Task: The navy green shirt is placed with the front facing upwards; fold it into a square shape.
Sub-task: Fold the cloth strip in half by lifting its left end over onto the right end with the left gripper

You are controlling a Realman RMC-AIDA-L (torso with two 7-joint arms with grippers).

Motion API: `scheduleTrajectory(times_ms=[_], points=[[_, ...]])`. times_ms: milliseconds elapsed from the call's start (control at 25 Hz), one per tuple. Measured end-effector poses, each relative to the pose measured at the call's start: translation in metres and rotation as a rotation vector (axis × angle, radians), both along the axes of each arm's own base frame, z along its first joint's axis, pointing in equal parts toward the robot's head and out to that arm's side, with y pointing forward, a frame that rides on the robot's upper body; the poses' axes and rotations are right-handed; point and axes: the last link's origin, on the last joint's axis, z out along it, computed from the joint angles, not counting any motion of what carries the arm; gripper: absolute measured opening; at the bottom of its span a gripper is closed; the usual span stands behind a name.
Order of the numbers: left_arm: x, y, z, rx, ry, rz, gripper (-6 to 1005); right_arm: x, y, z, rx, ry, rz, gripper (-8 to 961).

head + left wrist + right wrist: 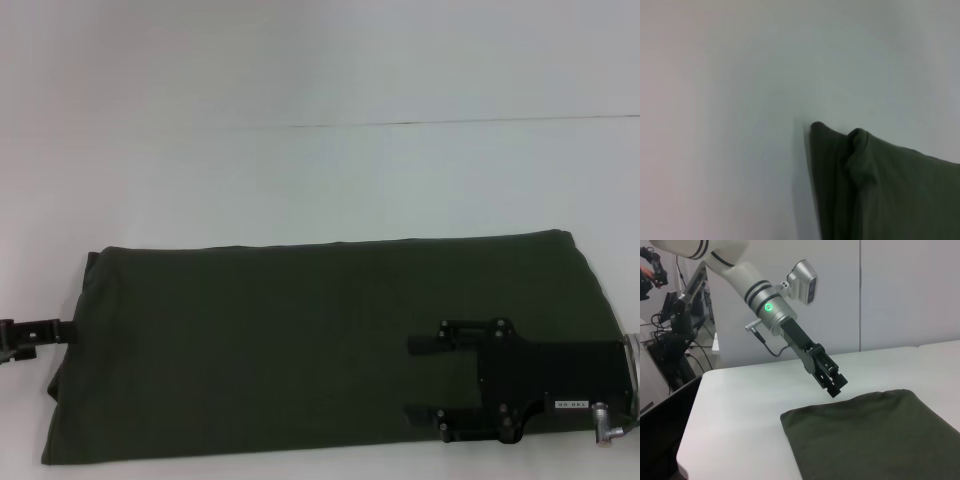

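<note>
Closest to the head camera is the right pincer point(412, 378), a black block that hangs over the near right part of the navy green shirt point(300, 340). Its two fingers point left and stand apart with nothing between them, so it is open and holds no cloth. My guess is that it sits there so it can press or grab the cloth for the next fold. Lying flat on the white tabletop point(320, 180), the shirt is already folded into a long band that runs from left to right. No letters show on it, only plain green, so the front seems to be tucked inside. At the left end of the shirt waits the left pincer point(40, 332), right at the edge of the cloth. In the right wrist view it point(835, 385) hangs just above the far corner of the shirt point(870, 435) and does not touch it. I cannot tell if its fingers are open or closed. The left wrist view shows the bumpy folded corner of the shirt point(880, 190) up close. To make a square, I think one short end must be laid over the other, and both pincers look placed for that.
</note>
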Motion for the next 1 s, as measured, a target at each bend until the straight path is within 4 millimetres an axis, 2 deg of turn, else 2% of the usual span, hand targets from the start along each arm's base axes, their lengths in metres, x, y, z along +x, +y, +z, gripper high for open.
scheduleTrajectory(times_ms=[1000], points=[[0.003,0.007,-0.018,-0.061,0.050,-0.015,770,-0.001,0.003,0.000,0.001,-0.004,-0.006,746]])
